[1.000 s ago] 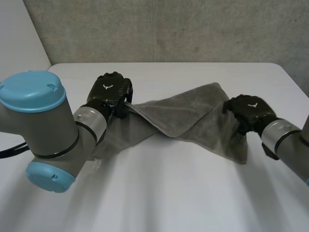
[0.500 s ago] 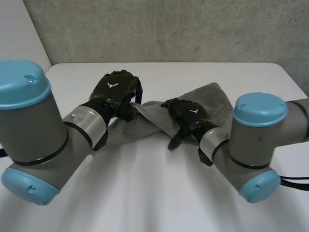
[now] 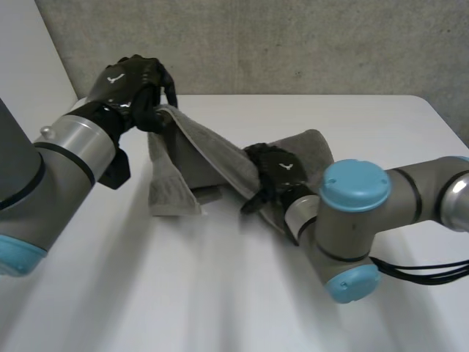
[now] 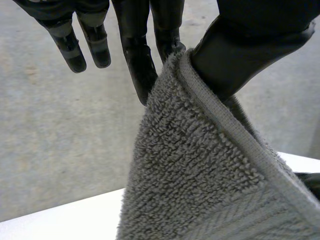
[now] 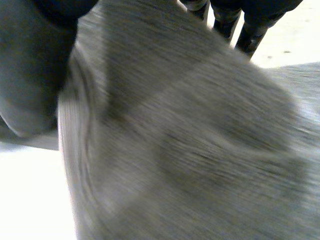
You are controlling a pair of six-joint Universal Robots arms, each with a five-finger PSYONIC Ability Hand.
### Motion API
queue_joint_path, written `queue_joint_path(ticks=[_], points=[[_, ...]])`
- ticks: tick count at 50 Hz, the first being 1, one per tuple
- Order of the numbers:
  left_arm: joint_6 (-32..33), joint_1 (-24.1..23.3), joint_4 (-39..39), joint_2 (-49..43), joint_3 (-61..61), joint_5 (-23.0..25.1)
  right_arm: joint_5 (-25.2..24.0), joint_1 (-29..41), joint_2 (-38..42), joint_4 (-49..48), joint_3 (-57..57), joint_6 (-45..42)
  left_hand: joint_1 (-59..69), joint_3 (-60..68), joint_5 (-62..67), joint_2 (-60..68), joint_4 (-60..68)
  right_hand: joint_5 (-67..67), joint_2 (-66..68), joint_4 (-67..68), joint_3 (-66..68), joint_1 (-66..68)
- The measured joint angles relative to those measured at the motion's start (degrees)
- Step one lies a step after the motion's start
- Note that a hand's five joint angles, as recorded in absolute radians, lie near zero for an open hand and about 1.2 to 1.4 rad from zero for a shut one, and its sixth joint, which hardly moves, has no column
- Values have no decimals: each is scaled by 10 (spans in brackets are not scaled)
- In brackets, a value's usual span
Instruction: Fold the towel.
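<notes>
The towel point(image 3: 212, 158) is grey terry, soft and limp. It looks light enough for a pinch to carry, and we expect it to sag wherever we leave it unsupported.

Nearest us, our right hand point(image 3: 272, 170) sits on the towel's middle span, low over the table point(image 3: 220, 293). In the right wrist view cloth lies between the thumb and the fingers point(image 5: 242, 27). We judge that hand closed on a fold of towel, though the blur there leaves this less than certain.

From the right hand the cloth climbs in a taut ridge to our left hand point(image 3: 128, 81), which is held high above the table, farther off. There the hemmed edge is pinched between the thumb point(image 4: 250, 45) and a finger, with the other fingers straight and free. Below the left hand a flap hangs down with its end resting on the table. Beyond the right hand's fingertips the rest of the towel lies flat.

The pile should grip well rather than slip. The hem is the firmest place to hold, and the corners give us the most control. A hold in the middle would likely only bunch the cloth.
</notes>
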Motion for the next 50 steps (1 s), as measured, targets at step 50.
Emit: queue_joint_path(ticks=[50], points=[[8,37,17,-77,-52,1,-167,-165,-180,116,229,-167,0,0,0,0,0,104,120,0,0,112]])
